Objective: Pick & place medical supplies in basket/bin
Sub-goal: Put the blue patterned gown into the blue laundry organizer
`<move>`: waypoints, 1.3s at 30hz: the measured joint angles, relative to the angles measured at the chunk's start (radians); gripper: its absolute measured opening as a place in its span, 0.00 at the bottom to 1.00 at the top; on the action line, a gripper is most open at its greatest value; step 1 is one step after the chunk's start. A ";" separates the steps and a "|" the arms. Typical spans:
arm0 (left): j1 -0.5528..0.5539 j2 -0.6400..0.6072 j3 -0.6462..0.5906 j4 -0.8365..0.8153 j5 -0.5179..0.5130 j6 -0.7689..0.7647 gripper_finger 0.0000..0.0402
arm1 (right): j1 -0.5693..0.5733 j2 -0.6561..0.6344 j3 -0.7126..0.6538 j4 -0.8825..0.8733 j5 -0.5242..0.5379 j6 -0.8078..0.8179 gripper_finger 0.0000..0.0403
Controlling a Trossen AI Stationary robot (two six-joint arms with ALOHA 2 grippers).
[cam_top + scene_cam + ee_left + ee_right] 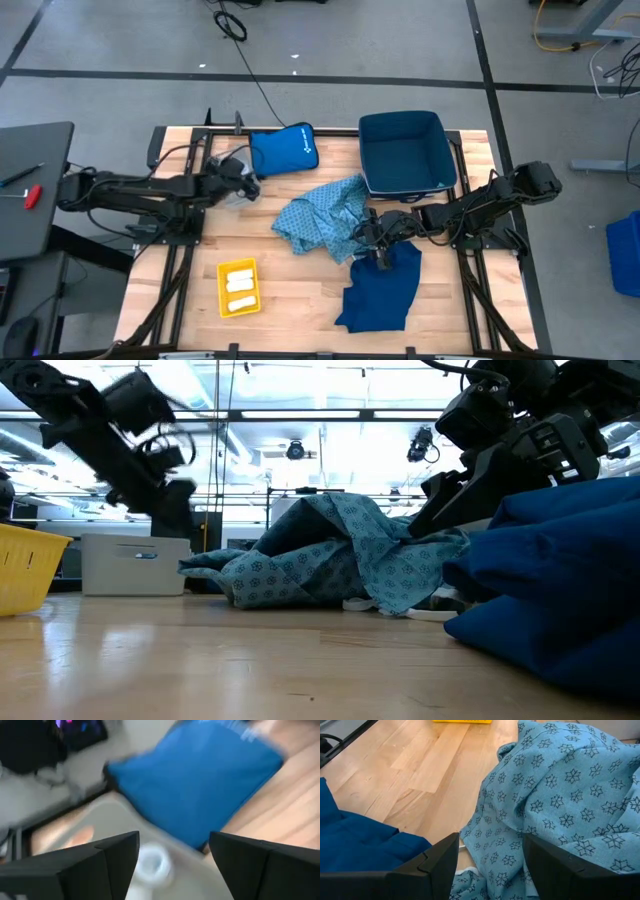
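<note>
Left gripper (243,185): open, empty, stretched flat beside padded blue pouch (283,150)
Right gripper (381,258): open, empty, angled down
Patterned cloth (322,217): crumpled
Navy cloth (382,290): plain, rumpled

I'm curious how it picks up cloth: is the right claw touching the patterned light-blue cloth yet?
Cannot tell. In the right wrist view the open right gripper sits right over the light-blue cloth, but no view plainly shows contact or a gap.

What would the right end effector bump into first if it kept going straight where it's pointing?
Most likely the light-blue patterned cloth. The open right end effector points at its folds, which fill the view just beyond its fingers. How near they are is hard to tell.
</note>
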 joint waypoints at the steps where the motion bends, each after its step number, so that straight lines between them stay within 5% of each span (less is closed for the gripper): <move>1: -0.009 -0.010 0.000 0.040 -0.005 0.032 0.61 | 0.000 0.000 0.000 0.000 0.000 0.000 0.57; 8: -0.107 -0.066 0.000 0.352 0.030 0.318 0.61 | 0.000 0.000 0.000 0.014 0.017 -0.004 0.57; 15: -0.229 -0.097 0.000 0.573 0.237 0.548 0.61 | 0.000 0.000 0.000 0.115 0.020 -0.028 0.57; 21: -0.318 -0.146 0.000 0.548 0.377 0.597 0.61 | 0.001 0.000 0.000 0.156 0.038 -0.047 0.57; 32: -0.427 -0.234 -0.001 0.424 0.388 0.618 0.58 | 0.001 0.000 0.133 -0.028 0.142 -0.130 0.57; 39: -0.419 -0.277 -0.257 0.830 0.384 0.631 0.55 | -0.006 0.000 0.216 -0.118 0.264 -0.185 0.57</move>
